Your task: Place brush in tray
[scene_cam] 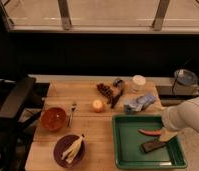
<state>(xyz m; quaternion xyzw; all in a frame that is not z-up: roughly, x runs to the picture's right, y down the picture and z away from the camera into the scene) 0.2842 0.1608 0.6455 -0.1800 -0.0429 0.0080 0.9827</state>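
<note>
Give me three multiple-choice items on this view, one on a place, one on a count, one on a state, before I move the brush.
1. Where is the gripper? A over the green tray's right side; B at the view's left edge; C at the view's far edge.
2. How many things lie in the tray? A none; B two; C four.
3. The brush is: A held aloft; B lying on the table, unheld; C lying in the tray.
Answers: 1 A, the white arm ends there. 2 B, a red chili pepper and a dark block. 3 B, it lies beside the brown cluster.
</note>
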